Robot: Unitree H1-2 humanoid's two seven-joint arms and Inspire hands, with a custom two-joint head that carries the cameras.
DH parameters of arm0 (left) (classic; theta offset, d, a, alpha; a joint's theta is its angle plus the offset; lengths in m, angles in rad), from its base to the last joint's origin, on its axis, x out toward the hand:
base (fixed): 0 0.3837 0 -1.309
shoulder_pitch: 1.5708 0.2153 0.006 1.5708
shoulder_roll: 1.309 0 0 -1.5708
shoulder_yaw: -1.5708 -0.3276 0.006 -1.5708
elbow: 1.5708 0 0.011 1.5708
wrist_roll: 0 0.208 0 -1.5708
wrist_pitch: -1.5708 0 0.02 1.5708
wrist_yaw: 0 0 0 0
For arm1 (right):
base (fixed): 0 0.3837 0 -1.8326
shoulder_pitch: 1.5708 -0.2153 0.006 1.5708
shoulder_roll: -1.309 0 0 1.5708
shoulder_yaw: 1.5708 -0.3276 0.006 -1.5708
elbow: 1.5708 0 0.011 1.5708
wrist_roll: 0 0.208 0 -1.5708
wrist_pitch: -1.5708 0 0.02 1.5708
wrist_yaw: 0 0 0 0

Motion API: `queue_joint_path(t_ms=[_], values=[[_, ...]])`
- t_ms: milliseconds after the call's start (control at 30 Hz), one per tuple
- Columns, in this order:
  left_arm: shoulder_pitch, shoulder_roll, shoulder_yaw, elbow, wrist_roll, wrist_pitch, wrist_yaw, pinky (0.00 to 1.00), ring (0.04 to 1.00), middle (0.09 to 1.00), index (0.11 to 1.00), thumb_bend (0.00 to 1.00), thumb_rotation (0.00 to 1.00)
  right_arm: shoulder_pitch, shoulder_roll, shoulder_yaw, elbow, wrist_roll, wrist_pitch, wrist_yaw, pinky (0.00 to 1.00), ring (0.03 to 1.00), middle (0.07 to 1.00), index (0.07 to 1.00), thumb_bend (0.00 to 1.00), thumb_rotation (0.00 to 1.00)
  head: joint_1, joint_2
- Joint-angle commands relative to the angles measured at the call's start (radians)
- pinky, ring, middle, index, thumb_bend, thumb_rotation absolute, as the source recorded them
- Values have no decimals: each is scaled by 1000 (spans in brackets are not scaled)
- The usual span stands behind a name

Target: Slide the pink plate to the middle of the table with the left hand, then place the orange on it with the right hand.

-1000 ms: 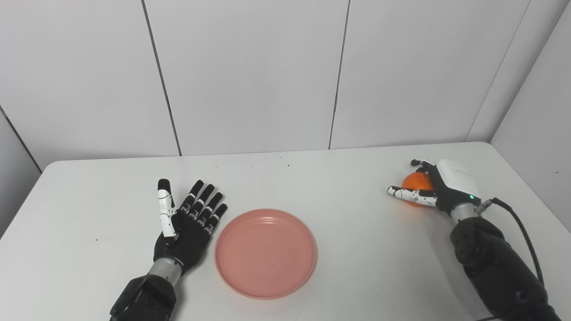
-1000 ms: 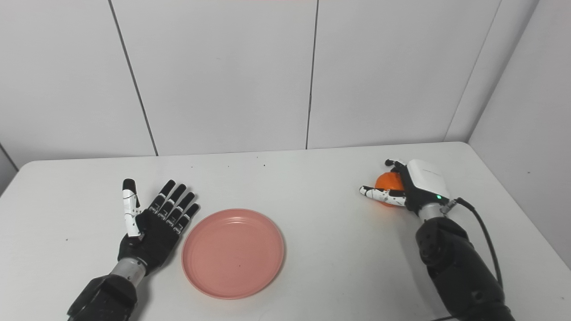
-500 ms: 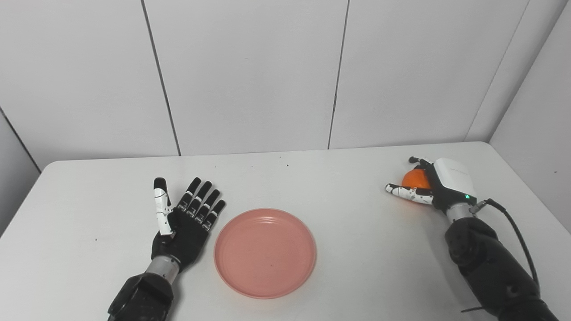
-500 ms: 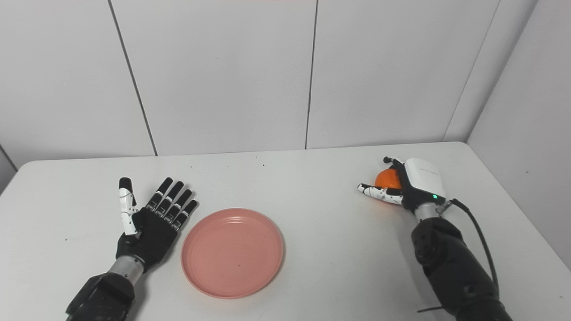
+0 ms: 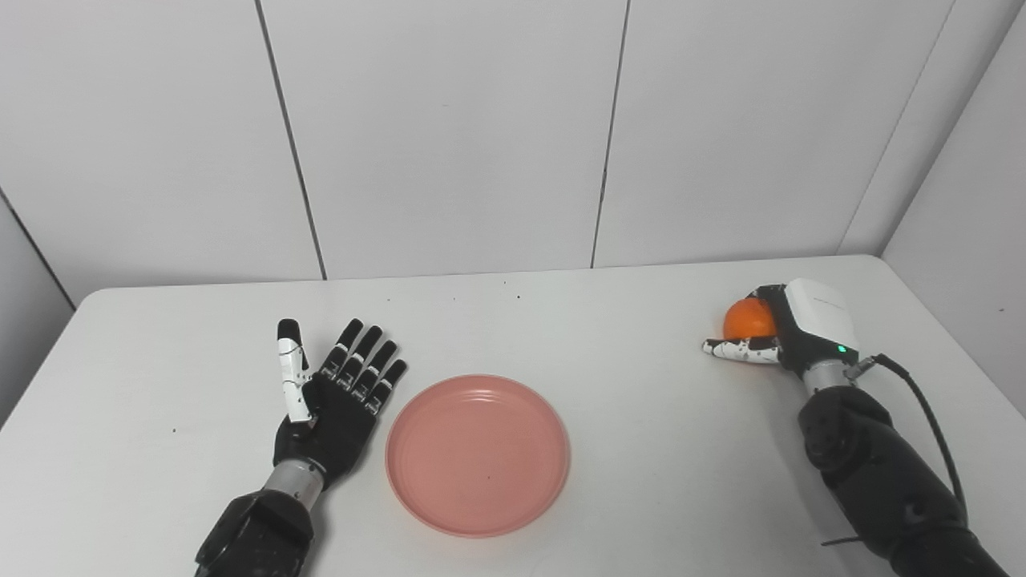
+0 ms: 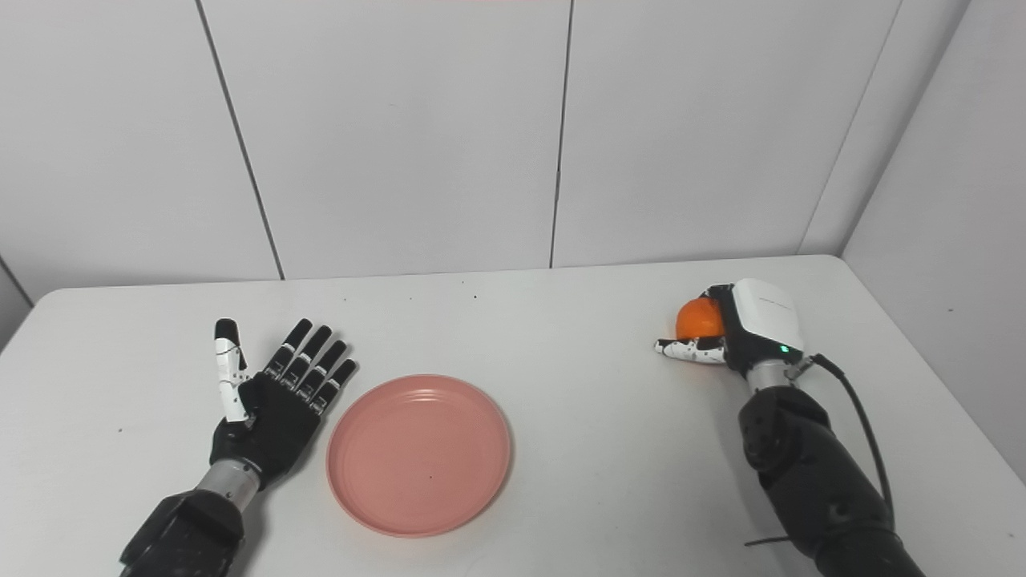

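The pink plate (image 5: 478,453) lies flat near the middle of the white table (image 5: 625,417), nothing on it. My left hand (image 5: 337,397) rests palm up just left of the plate, open with fingers spread, not touching the rim. At the far right my right hand (image 5: 789,332) is shut on the orange (image 5: 748,319), which shows between the thumb below and the palm. The orange looks lifted a little off the table.
The table's right edge runs close behind the right arm (image 5: 882,481), where a black cable (image 5: 930,417) loops. White wall panels stand behind the table's far edge.
The right hand has closed tighter on the orange and raised it slightly. The left hand has barely shifted and the plate has stayed put.
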Motion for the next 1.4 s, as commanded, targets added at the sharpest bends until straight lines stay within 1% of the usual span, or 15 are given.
queue_joint_path(t_ms=[0, 267, 400, 533, 567, 667, 700, 767, 900, 933, 1133, 1267, 1300, 1333, 1367], values=[[-3, 4, -6, -5, 9, 13, 16, 1000, 1000, 1000, 1000, 759, 873, -19, -8, 8, 8, 2, -42, -5, 144, 202, 279, 312, 526, 335, 2, 1], [0, 7, -16, -16, 22, 12, 27, 1000, 1000, 1000, 1000, 733, 908, -23, -10, 16, 16, 15, -46, -5, 143, 200, 274, 312, 528, 359, 8, 0], [1, 0, -22, -23, 21, 13, 49, 1000, 994, 1000, 1000, 738, 899, -22, -18, 20, 18, 19, -63, -6, 146, 203, 275, 309, 530, 359, 21, -3], [10, -19, -36, -46, 30, 13, 72, 1000, 993, 995, 1000, 739, 901, -10, -39, 11, -1, 31, -89, -12, 150, 205, 274, 306, 540, 345, 83, 3], [11, -24, -38, -50, 28, 13, 77, 1000, 991, 992, 1000, 736, 900, -8, -48, 9, -12, 33, -98, -11, 150, 205, 275, 313, 535, 365, 88, 4], [16, -43, -49, -63, 36, 13, 97, 1000, 986, 991, 1000, 711, 921, 0, -75, -11, -66, 56, -131, 7, 126, 180, 254, 291, 528, 408, 152, 17], [17, -48, -52, -66, 39, 13, 102, 1000, 984, 991, 1000, 709, 924, 2, -81, -15, -75, 61, -138, 10, 125, 178, 253, 290, 529, 415, 152, 17], [16, -59, -60, -58, 58, 6, 93, 1000, 977, 988, 1000, 710, 930, 1, -98, -21, -120, 59, -173, 3, 125, 177, 252, 289, 529, 419, 203, 24], [14, -71, -94, -44, 127, -25, 75, 982, 961, 970, 1000, 718, 957, -2, -105, -25, -230, 46, -184, 21, 126, 179, 257, 311, 522, 427, 269, 23], [13, -72, -99, -40, 140, -35, 66, 989, 967, 975, 1000, 713, 972, -3, -106, -24, -243, 40, -186, 22, 121, 173, 251, 316, 519, 437, 269, 23], [13, -96, -100, -34, 179, -51, 67, 965, 955, 955, 1000, 720, 939, -9, -77, -6, -353, 47, -245, 61, 113, 165, 246, 335, 504, 448, 309, 19], [10, -106, -95, -31, 192, -53, 68, 965, 952, 954, 1000, 730, 927, 2, -50, 1, -442, 50, -258, 104, 121, 175, 253, 341, 510, 481, 343, 18], [10, -107, -96, -30, 196, -54, 67, 965, 952, 958, 1000, 730, 929, 4, -45, -1, -453, 62, -274, 112, 122, 175, 255, 343, 512, 433, 343, 18], [10, -110, -95, -30, 200, -53, 68, 965, 952, 958, 1000, 730, 930, 7, -40, -5, -469, 71, -282, 122, 123, 176, 255, 344, 512, 423, 369, 18], [10, -114, -93, -29, 202, -53, 70, 961, 950, 955, 1000, 728, 928, 10, -34, -8, -482, 77, -287, 130, 125, 178, 258, 349, 511, 385, 369, 18]])
